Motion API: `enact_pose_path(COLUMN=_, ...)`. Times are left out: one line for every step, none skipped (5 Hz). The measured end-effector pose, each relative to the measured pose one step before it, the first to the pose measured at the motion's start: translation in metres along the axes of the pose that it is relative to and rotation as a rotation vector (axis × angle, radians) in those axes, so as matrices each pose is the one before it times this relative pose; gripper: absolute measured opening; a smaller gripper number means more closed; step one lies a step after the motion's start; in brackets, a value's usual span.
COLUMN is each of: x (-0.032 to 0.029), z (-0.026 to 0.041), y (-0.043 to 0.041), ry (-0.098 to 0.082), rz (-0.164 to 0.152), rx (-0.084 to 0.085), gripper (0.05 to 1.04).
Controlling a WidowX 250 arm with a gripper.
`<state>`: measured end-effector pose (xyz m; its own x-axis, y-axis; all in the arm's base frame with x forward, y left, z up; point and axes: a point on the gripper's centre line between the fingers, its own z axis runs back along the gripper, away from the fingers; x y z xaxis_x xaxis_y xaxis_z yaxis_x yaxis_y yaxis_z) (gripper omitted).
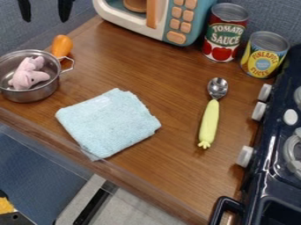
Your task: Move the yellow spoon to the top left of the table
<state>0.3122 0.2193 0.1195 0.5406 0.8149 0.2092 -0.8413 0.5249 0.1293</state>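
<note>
The gripper is cut off top left.

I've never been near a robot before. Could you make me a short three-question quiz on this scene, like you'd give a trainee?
1. True or false: the handle of the yellow spoon is nearer the toy microwave than its metal bowl is.

2. Fill in the missing word: the metal pot holds a soft toy whose colour is ____.

3. Are the two black fingers of the gripper apart or touching?

Key: 1. False; 2. pink; 3. apart.
</note>
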Motion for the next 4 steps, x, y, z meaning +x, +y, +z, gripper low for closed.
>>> enact_pose_path(x=-0.00509, z=-0.01309, y=-0.00195, ry=0.0345, rz=-0.0083, rx=0.0168, gripper=1.001)
enact_pose_path(x=-0.01181, z=0.00144, y=-0.019, ry=-0.0086, rz=-0.0717, rx=0.013, gripper=1.001)
enact_pose_path(x=-0.02301, z=0.03075, y=-0.03806, ry=-0.086, rz=-0.146, rx=-0.0331, gripper=1.001)
enact_pose_path(x=-0.02642, z=0.02536, y=-0.04015, ry=-0.0544, rz=-0.1379, rx=-0.0812, gripper=1.001)
